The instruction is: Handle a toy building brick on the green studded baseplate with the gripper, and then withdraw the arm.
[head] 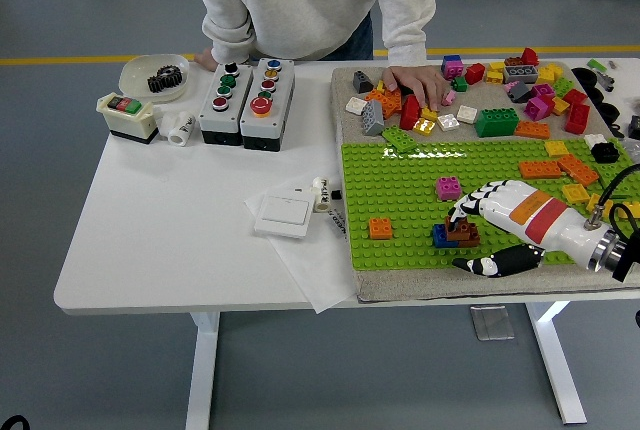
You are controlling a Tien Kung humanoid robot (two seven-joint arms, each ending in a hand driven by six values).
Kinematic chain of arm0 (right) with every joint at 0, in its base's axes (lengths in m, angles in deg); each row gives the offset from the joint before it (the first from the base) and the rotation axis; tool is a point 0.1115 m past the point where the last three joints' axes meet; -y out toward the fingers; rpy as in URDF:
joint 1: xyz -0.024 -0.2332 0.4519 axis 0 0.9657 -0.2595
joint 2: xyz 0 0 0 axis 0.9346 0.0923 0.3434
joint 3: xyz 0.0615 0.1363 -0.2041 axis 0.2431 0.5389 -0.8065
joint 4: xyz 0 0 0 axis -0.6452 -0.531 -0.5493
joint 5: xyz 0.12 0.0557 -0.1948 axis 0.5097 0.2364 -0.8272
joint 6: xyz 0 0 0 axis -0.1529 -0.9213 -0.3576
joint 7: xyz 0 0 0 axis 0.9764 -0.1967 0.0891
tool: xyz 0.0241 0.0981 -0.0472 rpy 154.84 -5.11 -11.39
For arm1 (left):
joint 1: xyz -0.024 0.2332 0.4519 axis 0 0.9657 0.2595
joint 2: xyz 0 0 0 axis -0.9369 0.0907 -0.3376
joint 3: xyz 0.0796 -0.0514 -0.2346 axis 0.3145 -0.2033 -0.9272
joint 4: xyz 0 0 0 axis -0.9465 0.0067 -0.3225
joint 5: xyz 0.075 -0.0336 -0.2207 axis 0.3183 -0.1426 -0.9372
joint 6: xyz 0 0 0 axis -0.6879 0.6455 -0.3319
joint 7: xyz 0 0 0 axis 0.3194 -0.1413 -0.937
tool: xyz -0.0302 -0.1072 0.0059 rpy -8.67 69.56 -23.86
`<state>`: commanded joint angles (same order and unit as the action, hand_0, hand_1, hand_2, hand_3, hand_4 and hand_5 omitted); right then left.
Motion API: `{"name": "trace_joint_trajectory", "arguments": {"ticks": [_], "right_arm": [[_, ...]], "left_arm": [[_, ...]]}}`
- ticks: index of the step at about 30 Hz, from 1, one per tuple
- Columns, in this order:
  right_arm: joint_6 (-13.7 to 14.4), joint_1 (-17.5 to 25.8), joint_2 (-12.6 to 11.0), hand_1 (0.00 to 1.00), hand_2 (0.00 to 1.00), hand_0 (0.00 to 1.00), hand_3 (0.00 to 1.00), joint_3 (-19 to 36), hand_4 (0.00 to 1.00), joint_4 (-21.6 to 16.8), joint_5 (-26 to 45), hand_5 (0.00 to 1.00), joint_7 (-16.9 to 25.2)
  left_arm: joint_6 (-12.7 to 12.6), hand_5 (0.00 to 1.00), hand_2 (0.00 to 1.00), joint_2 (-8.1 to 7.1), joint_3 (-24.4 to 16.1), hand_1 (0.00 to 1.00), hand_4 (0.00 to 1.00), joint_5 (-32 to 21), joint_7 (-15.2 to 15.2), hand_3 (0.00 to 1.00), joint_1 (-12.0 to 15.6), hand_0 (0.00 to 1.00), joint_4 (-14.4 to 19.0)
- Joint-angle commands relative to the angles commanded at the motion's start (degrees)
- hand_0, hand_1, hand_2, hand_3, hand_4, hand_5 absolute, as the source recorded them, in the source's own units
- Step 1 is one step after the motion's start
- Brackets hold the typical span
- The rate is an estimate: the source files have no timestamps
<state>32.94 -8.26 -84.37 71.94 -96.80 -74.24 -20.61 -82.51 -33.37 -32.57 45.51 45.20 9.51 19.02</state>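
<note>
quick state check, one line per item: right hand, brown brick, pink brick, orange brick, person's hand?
right hand: fingers curled over brown brick, thumb below it
brown brick: stacked on blue brick, on baseplate
pink brick: on baseplate, free
orange brick: on baseplate, free
person's hand: resting on loose bricks

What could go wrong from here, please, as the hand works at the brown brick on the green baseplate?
1. The right hand is curled around the brown brick, which sits against a blue brick; pulling may drag both.
2. The green baseplate may lift if the brick sticks.
3. The pink brick lies just beyond the fingers, so a withdrawing arm might knock it. The person's hand rests among loose bricks farther off.
</note>
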Motion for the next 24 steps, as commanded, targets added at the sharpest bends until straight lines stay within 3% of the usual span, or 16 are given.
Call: {"name": "trace_joint_trajectory", "arguments": {"ticks": [24], "right_arm": [[-0.17, 0.42, 0.00, 0.684, 0.713, 0.711, 0.591, -0.38, 0.799, 1.40, -0.87, 0.656, -0.24]], "left_arm": [[0.38, 0.598, 0.733, -0.07, 0.07, 0.730, 0.659, 0.01, -0.02, 0.595, -0.01, 0.730, 0.09]]}}
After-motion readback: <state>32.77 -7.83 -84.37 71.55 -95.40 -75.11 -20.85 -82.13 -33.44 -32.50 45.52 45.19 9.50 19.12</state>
